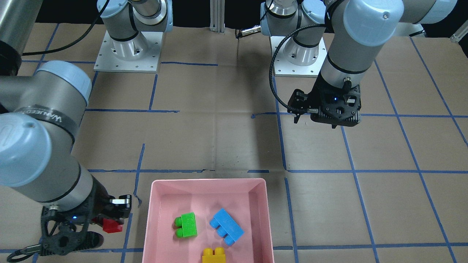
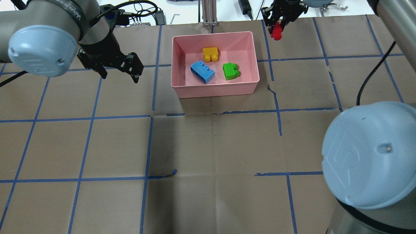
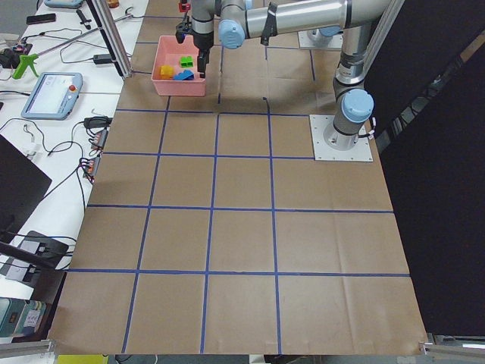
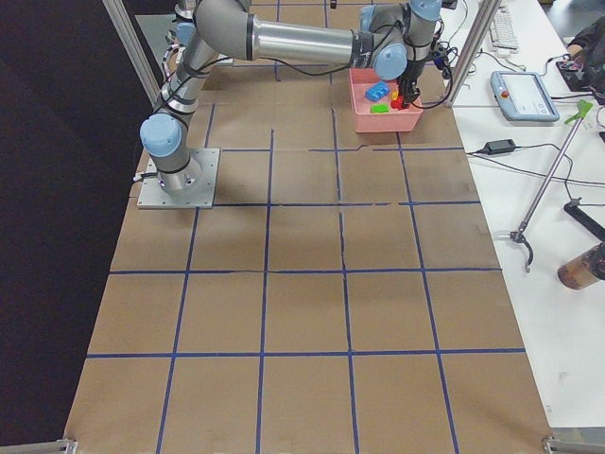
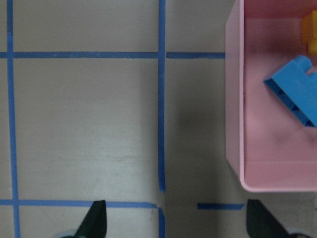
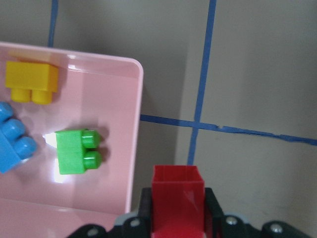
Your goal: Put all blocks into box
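The pink box [image 2: 214,91] stands at the far middle of the table. In it lie the green block [image 2: 230,71], the light blue block [image 2: 201,72] and the yellow block [image 2: 210,53]. My right gripper [image 2: 277,30] is shut on the tiny red block [image 2: 276,34] and holds it outside the box, just beyond its right wall. The right wrist view shows the red block [image 6: 177,191] over the paper beside the box rim [image 6: 137,124]. My left gripper [image 2: 119,77] is open and empty, left of the box, with its fingertips [image 5: 96,218] over bare paper.
Brown paper with a blue tape grid covers the table. Both arm bases [image 1: 128,51] stand on the robot's side. An aluminium post [image 2: 209,13] and cables lie just past the far edge behind the box.
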You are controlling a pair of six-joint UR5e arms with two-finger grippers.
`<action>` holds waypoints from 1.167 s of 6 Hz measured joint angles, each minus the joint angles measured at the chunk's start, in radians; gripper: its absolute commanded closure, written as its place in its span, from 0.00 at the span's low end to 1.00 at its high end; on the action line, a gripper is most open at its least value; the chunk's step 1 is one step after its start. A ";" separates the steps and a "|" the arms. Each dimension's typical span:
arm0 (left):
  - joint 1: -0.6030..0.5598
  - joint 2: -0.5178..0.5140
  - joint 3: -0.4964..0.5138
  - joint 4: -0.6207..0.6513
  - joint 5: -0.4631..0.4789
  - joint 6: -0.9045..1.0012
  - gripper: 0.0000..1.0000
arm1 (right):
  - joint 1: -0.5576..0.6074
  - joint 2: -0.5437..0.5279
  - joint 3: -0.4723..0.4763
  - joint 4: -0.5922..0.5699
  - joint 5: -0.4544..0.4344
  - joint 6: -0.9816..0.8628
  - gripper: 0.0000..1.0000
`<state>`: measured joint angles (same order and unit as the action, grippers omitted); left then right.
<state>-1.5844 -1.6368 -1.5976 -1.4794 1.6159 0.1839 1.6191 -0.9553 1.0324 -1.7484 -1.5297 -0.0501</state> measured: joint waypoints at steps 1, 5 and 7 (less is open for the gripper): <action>-0.004 0.069 -0.009 -0.060 -0.036 0.021 0.01 | 0.049 0.032 -0.032 -0.002 0.001 0.143 0.64; 0.010 0.160 0.019 -0.266 -0.037 0.027 0.01 | 0.180 0.182 -0.048 -0.127 0.014 0.394 0.00; 0.023 0.150 0.017 -0.214 0.010 0.030 0.00 | 0.183 0.185 -0.047 -0.136 0.007 0.388 0.00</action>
<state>-1.5613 -1.4864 -1.5806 -1.6932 1.6255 0.2140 1.8020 -0.7699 0.9854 -1.8846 -1.5227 0.3374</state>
